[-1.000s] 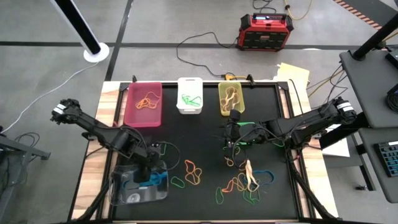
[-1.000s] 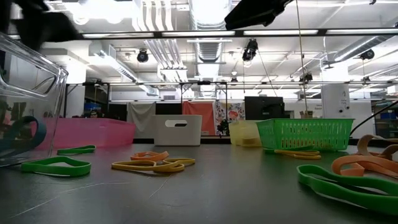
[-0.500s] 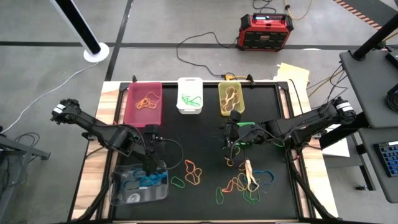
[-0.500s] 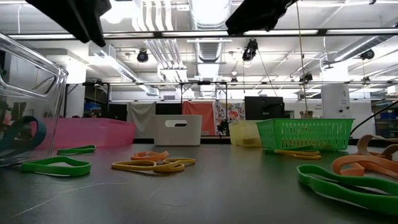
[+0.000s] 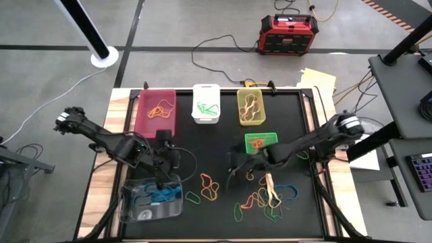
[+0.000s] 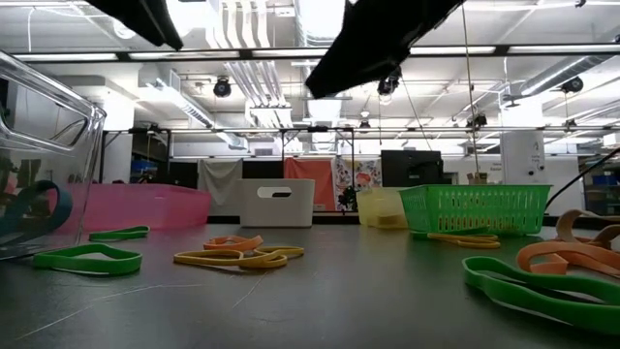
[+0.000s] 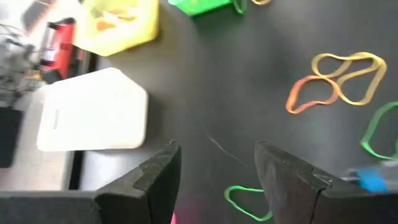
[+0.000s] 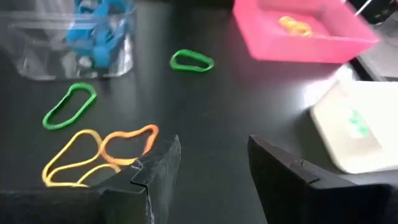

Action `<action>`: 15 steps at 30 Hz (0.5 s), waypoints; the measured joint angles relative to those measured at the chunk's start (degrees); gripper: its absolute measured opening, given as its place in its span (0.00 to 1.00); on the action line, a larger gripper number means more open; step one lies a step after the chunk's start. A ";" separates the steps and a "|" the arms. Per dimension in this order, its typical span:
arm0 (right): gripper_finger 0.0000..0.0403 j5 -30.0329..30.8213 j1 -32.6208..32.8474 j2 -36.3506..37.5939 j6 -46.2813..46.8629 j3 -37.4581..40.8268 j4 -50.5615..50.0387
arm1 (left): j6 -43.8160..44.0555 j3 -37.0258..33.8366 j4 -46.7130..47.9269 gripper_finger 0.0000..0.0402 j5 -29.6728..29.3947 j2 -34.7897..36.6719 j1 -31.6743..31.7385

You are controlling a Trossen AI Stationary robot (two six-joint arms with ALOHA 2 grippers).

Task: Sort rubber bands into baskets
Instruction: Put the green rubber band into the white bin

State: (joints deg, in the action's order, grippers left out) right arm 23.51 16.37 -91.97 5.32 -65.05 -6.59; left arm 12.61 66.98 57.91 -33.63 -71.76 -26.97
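Loose rubber bands lie on the black mat: an orange and yellow pair [image 5: 209,185], a mixed heap [image 5: 266,196] and single green loops [image 5: 194,197]. Five baskets stand on it: pink [image 5: 156,111], white [image 5: 206,102], yellow-green [image 5: 250,106], green mesh [image 5: 260,142] and clear [image 5: 152,200], the clear one holding blue bands. My left gripper [image 7: 217,168] hangs open above the clear basket's far edge [image 5: 165,165], with nothing between its fingers. My right gripper [image 8: 211,162] is open too, above the mat to the left of the green mesh basket [image 5: 233,165], near the orange and yellow pair [image 8: 99,152].
A red-black box [image 5: 289,34] with cables sits on the floor beyond the far edge. Bare mat lies between the row of far baskets and the loose bands. Wooden table edges [image 5: 111,142] flank the mat on both sides.
My right gripper has gone from above the green mesh basket toward the table's left and near edges and has sunk, uncovering that basket. My left gripper has risen out of the clear basket and turned about at the wrist. Both have stayed open. No band has moved.
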 joint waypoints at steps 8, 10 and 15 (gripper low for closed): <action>0.46 -0.05 2.90 -13.46 2.98 -10.39 0.07 | -0.30 0.30 -0.01 0.47 -1.96 3.66 -0.05; 0.46 -0.75 3.36 -16.60 3.97 -13.49 0.18 | 0.07 0.68 0.04 0.47 -1.96 4.71 -0.05; 0.46 -3.61 4.34 -24.07 4.68 -21.50 0.05 | 1.53 1.39 -0.33 0.47 -1.90 7.04 -0.05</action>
State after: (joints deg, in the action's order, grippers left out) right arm 19.90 20.71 -116.04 10.00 -86.55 -6.55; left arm 14.14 68.37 57.59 -35.53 -64.72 -27.03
